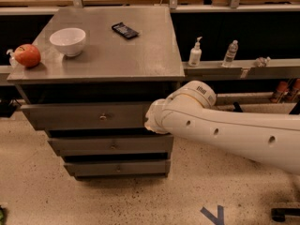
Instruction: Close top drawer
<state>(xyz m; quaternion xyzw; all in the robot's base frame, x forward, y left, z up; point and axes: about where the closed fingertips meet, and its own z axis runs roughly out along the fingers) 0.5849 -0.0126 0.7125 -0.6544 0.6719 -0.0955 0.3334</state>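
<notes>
trouble, as we judge it, would come mostly from where the push lands. the top drawer stands out from the cabinet, with a dark gap showing between its front panel and the tabletop above. the gripper sits at the far right end of that panel, at or just against it and well away from the centre knob. the white arm covers its tip, so we cannot tell whether it is open or closed, nor whether it has hold of anything.

a push this far off centre could twist the drawer on its runners, so that it jams partway instead of sliding home. the contact is also close to the panel's right edge. if the arm drifts further right, the gripper could slip off the corner and run past the cabinet side, leaving the drawer open.

force is our other worry. a hard shove could jolt the whole unit. the red fruit lies near the tabletop's left edge and might roll off, and the white bowl beside it could slide. the dark phone-like slab lies flat and looks safer.
</notes>
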